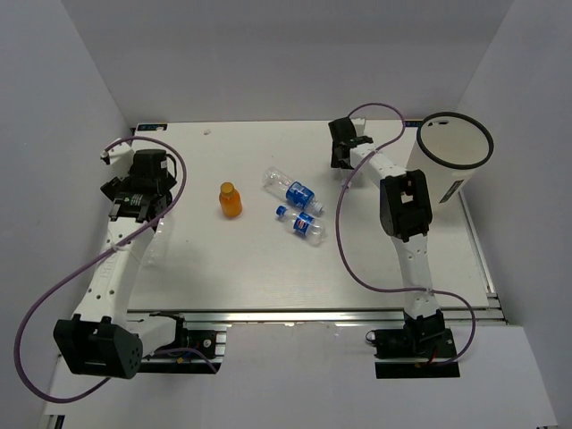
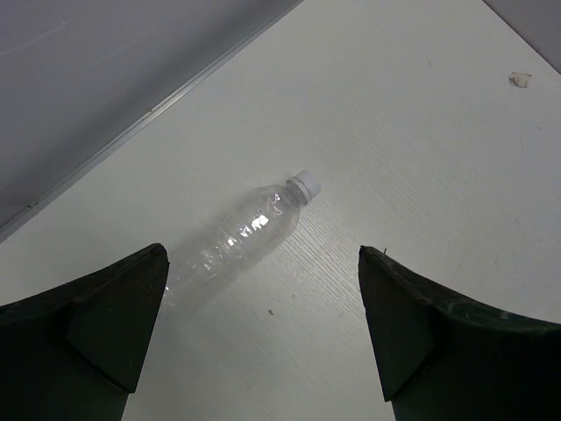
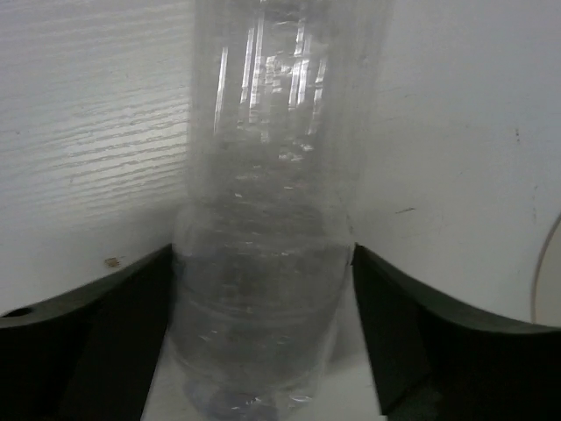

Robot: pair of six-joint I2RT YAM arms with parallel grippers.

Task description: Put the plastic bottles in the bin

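- My right tool [image 3: 261, 256] is closing on a clear unlabelled bottle [image 3: 272, 132] that fills the middle of that wrist view. Its thin wall looks light, slick and crushable, so I judge a gentle squeeze is safest.
- My left tool [image 2: 263, 254] is spread wide. A white-capped clear bottle [image 2: 232, 241] lies on the counter [image 2: 421, 132] at mid-frame, best taken across its belly.
- Centre of the top view: a stubby orange bottle [image 1: 231, 199], probably stiffer, and two blue-labelled bottles [image 1: 292, 190] lying down.
- Upper right: the bin [image 1: 438, 183], its mouth open.

white arms [image 1: 112, 268], black joints [image 1: 96, 347], purple cables [image 1: 339, 228]
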